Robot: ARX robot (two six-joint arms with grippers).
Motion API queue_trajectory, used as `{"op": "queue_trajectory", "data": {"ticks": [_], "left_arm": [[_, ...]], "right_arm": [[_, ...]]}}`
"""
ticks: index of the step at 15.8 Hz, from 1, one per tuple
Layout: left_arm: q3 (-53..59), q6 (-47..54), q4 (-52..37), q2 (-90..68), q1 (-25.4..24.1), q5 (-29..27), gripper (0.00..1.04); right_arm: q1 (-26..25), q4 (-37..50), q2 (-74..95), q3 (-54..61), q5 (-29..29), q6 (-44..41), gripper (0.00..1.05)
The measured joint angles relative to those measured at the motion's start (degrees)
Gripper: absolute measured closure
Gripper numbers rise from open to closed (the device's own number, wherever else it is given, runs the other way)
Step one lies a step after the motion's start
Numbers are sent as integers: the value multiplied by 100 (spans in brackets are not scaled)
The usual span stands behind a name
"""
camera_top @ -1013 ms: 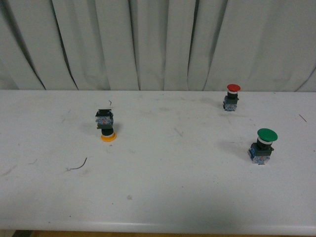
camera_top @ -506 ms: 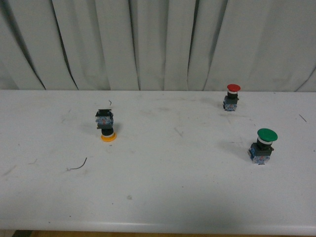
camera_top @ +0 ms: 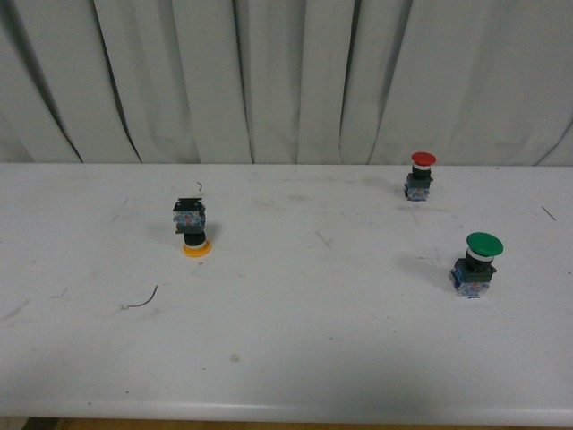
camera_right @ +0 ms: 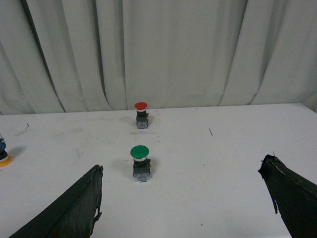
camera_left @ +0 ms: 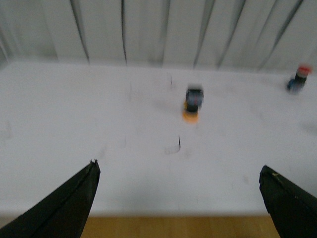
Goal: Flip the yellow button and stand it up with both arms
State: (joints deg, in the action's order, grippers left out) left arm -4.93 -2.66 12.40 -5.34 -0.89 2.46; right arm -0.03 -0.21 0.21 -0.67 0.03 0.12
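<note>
The yellow button (camera_top: 192, 229) stands upside down on the white table (camera_top: 295, 331), left of centre, its yellow-orange cap on the surface and its blue-grey base on top. It shows blurred in the left wrist view (camera_left: 192, 103) and at the picture's edge in the right wrist view (camera_right: 3, 154). My left gripper (camera_left: 179, 168) is open and empty, high by the table's near edge, well short of the button. My right gripper (camera_right: 183, 171) is open and empty above the table's right side. Neither arm shows in the front view.
A red-capped switch (camera_top: 421, 176) stands upright at the back right, also in the right wrist view (camera_right: 141, 114). A larger green-capped switch (camera_top: 476, 262) stands upright at the right (camera_right: 140, 162). A thin curved wire scrap (camera_top: 141, 301) lies front left. Grey curtain (camera_top: 286, 81) hangs behind.
</note>
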Motion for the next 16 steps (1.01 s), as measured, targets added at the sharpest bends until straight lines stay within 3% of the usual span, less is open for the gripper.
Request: {"op": "queue_trajectory", "data": {"ticks": [1, 3, 5, 7, 10, 13, 16], "left_arm": [[-562, -236, 796, -796, -44, 140, 7], [-1005, -463, 876, -992, 262, 92, 7], [-1373, -579, -13, -1729, 734, -225, 7], [-1764, -640, -1318, -3458, 1449, -450, 7], [-2975, -643, -2277, -5814, 1923, -824, 7], [-4295, -682, -1899, -8076, 2144, -1139, 7], [-5567, -870, -1250, -9748, 2068, -1209, 7]], "right_arm": [[2, 7, 0, 0, -4, 2, 6], [2, -4, 0, 0, -4, 2, 6], [2, 7, 0, 0, -4, 2, 6], [2, -2, 0, 0, -4, 2, 6], [2, 0, 0, 0, -4, 2, 6], [2, 2, 0, 0, -4, 2, 6], [2, 0, 0, 0, -4, 2, 6]]}}
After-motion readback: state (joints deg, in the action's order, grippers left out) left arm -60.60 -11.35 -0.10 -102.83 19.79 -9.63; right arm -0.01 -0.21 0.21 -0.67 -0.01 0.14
